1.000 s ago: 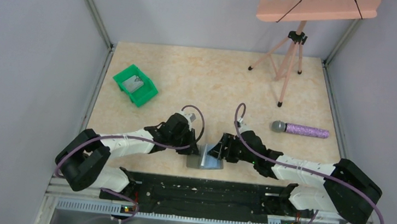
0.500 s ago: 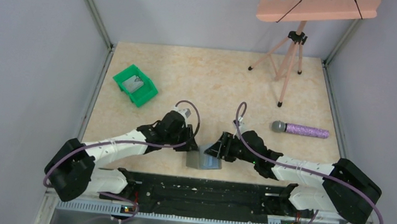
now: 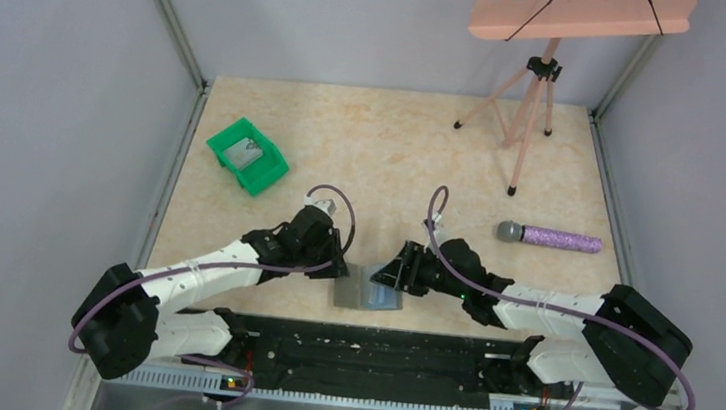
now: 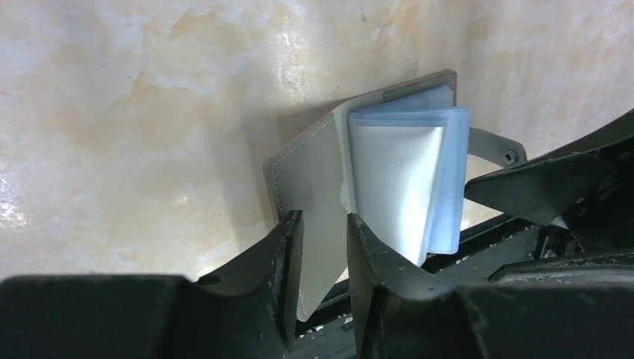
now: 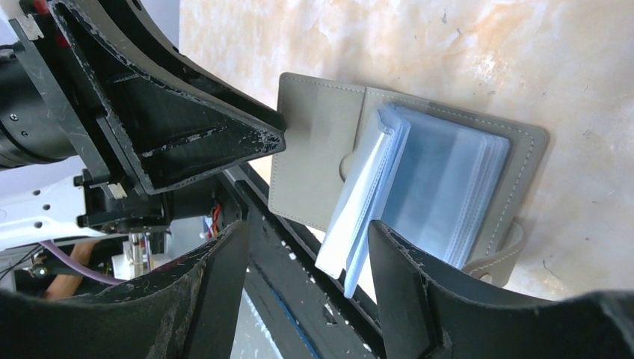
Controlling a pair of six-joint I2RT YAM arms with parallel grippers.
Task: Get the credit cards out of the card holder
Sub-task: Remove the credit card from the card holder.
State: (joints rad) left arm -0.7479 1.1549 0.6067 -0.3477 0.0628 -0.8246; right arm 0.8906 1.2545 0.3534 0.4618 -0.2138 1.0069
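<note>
Your left gripper (image 4: 323, 219) is low over the table with its jaws a little apart. The flat grey cover of the small grey folding card holder (image 4: 306, 179) shows in the gap between them, and I see no pinch on it. Your right gripper (image 5: 308, 228) stands wider. The fan of clear plastic card sleeves (image 5: 441, 179) rises between its fingers, and neither finger visibly presses on it.

The holder lies open on the beige marbled tabletop (image 3: 395, 148), just beside the black base rail (image 3: 364, 356) at the near edge. It sits between your two grippers, with one cover flat toward the left arm and the sleeves toward the right.

Farther out on the right lies a microphone with a purple glitter handle (image 3: 552, 238). Far left is a green plastic bin (image 3: 248, 156) with something grey inside. At the back right stands a pink tripod stand (image 3: 529, 111).
</note>
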